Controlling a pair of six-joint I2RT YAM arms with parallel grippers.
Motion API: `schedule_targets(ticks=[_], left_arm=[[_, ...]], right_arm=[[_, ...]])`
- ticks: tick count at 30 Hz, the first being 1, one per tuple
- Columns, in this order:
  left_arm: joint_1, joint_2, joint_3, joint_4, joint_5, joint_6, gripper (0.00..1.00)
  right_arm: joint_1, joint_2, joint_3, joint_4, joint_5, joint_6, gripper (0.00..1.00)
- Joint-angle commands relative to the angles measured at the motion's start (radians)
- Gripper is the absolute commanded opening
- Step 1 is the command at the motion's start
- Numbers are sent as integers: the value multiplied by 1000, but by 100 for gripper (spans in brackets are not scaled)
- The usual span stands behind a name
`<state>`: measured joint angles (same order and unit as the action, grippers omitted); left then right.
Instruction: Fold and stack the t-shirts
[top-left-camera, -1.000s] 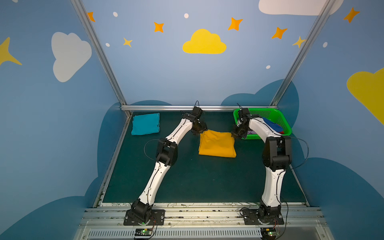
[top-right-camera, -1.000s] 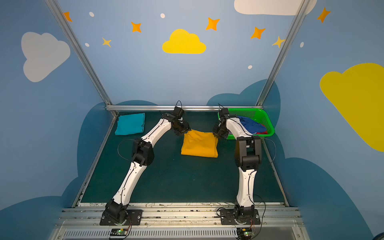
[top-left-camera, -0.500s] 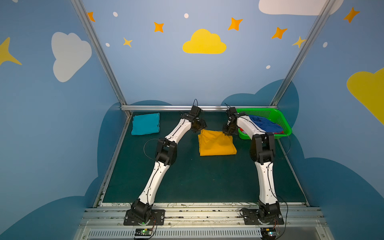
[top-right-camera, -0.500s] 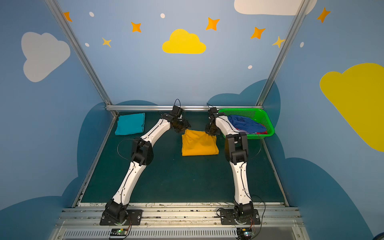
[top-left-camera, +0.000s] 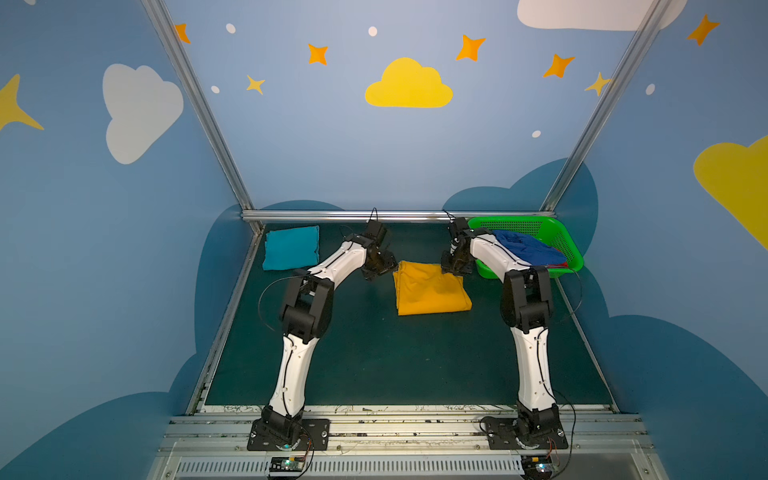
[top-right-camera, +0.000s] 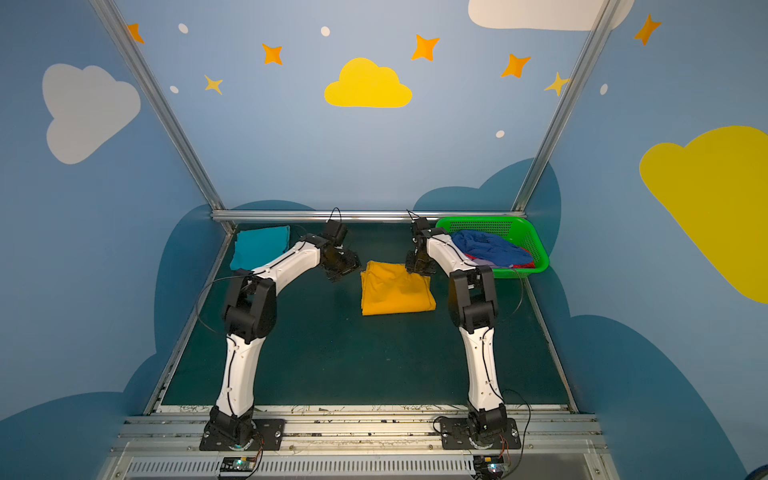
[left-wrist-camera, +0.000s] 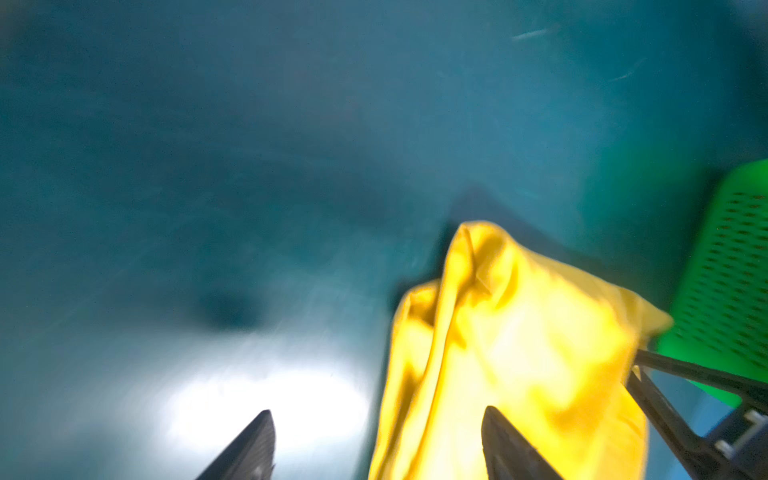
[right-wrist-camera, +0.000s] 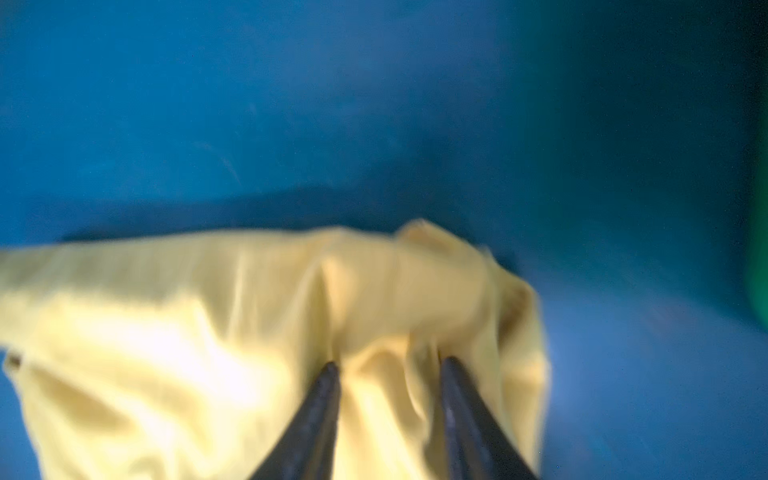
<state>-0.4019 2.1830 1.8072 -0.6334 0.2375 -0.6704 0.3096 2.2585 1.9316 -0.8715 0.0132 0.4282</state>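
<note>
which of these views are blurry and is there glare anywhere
Left wrist view: motion-smeared, with a blown-out white glare patch on the mat and the yellow t-shirt overexposed; the green basket is soft. Right wrist view: blurrier still, the yellow t-shirt washed out to pale cream. Both top views: sharp and evenly lit, no glare.

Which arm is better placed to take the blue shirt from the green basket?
Right: the right gripper is beside the green basket with the blue shirt; the left gripper is beyond the yellow shirt, farther off.
</note>
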Motion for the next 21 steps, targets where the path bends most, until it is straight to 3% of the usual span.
schedule_targets(ticks=[1,3,5,8,14,21], left_arm=[[-31,-52,-75,96,28,-33,77],[-54,-49,-57,97,28,-32,76],[-67,-18,3,83,34,-32,68],[-89,43,106,77,51,-35,62],[-107,204,271,74,112,-69,55],[-75,240,197,70,88,-84,51]], right_arm=[[-20,-203,-85,22,54,-5,45],[-17,-288,-168,65,48,-6,37],[-17,-352,-254,123,0,-5,2],[-17,-362,-316,167,-85,3,0],[-17,-232,-347,224,-274,26,0],[-44,-145,-416,242,-196,77,0]])
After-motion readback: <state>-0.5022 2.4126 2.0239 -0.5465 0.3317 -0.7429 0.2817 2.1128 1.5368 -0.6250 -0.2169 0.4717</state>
